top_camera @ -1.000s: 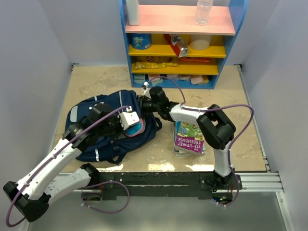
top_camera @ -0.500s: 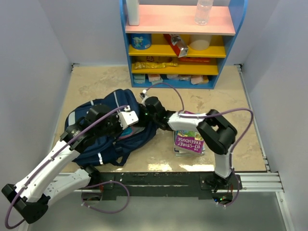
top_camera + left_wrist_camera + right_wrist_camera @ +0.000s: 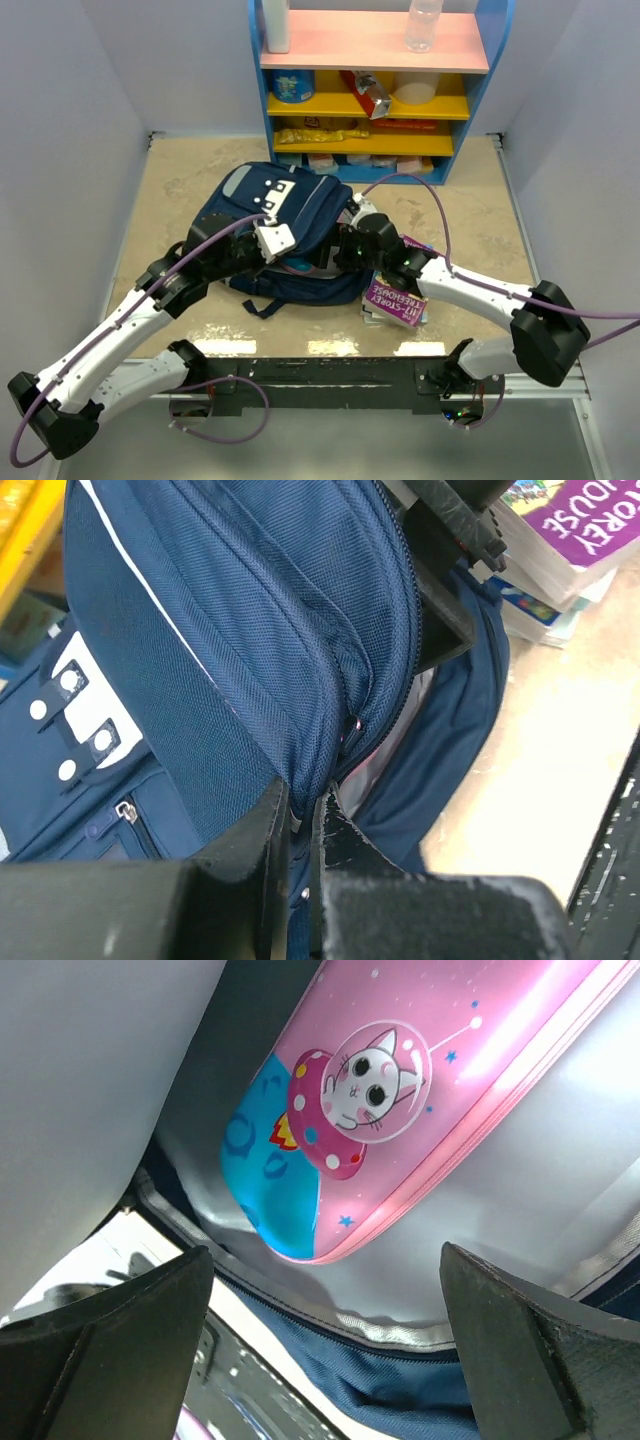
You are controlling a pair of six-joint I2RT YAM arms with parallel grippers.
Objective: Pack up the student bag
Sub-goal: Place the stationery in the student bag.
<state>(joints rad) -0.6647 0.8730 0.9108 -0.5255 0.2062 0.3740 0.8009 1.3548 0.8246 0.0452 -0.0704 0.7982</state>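
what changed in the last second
The bag shifted right and toward the shelf, with the left gripper shut on its opening's edge. The right gripper moved nearer the bases and opened, facing the pencil case inside the bag. The book and shelf stayed put.

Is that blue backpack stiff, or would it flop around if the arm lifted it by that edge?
Probably floppy: the student bag folds and creases where the left gripper pinches its rim. It likely sags rather than holding shape. The woven fabric looks grippy, so slipping seems unlikely.
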